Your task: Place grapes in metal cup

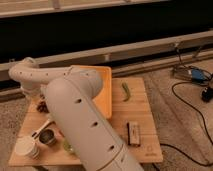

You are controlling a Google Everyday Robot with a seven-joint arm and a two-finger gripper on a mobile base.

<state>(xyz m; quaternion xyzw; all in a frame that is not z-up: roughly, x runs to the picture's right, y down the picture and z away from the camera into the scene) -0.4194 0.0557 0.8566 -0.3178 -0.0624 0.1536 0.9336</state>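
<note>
The grapes (43, 106) are a small dark reddish bunch on the left part of the wooden board (142, 112), just left of my big white arm. The metal cup (48, 137) is short and shiny with a dark inside, and stands near the board's front left corner, in front of the grapes. My arm bends back to the left and down, so my gripper (36, 98) hangs right over the grapes, mostly hidden behind the wrist. I cannot tell whether it touches them.
A white cup (26, 147) stands left of the metal cup and a small green cup (67, 146) right of it. An orange tray (104, 92) lies at the board's back. A green pepper (125, 91) and a small dark block (133, 133) lie to the right. Cables (192, 85) run over the floor at right.
</note>
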